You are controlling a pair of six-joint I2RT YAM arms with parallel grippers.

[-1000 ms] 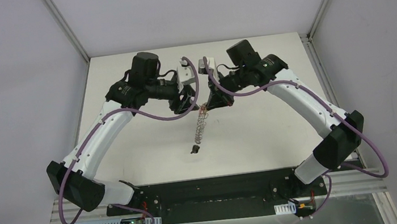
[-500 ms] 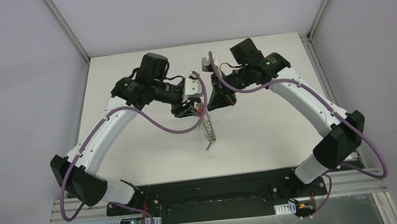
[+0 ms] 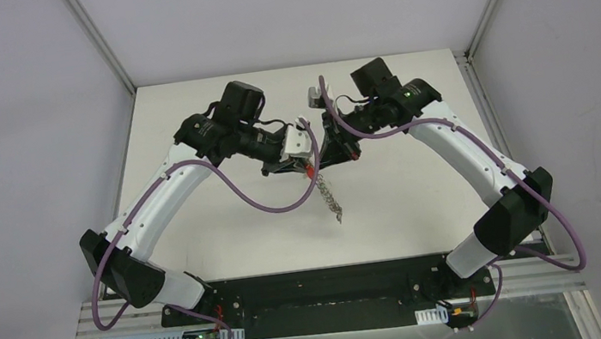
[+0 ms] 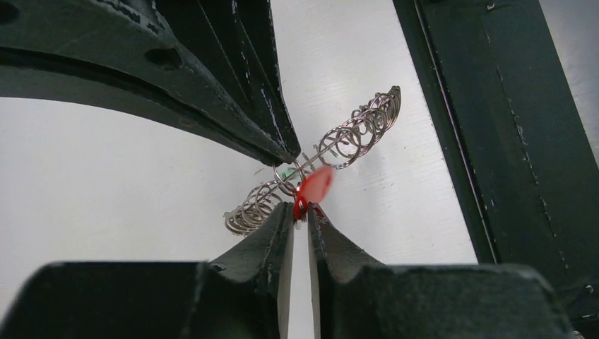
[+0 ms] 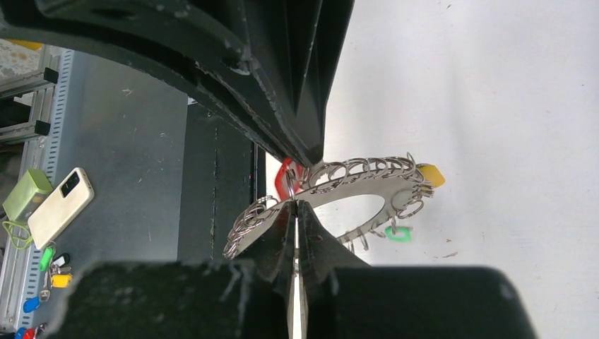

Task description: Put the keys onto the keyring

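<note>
Left gripper [image 4: 300,212] is pinched shut on the tiny red-headed metal key [image 4: 316,185], which sits right against the coiled rim of the big flat grey metal keyring [image 5: 339,189], and the right gripper [image 5: 297,206] clamps that ring's near edge, so the ring lies edge-on to the key.

Both arms have the same build. The left arm [image 3: 154,200] and the right arm [image 3: 461,150] each have long white links with rounded shells, and black blocks at the joints [image 3: 125,282]. A thin purple cable [image 3: 241,190] runs along each arm in loose loops. Near each wrist there is a small white part [image 3: 296,141]. The left tool [image 4: 300,210] and the right tool [image 5: 297,206] have black, wedge-shaped fingers [image 4: 265,244] with a matte surface and some small pale scratches.
</note>
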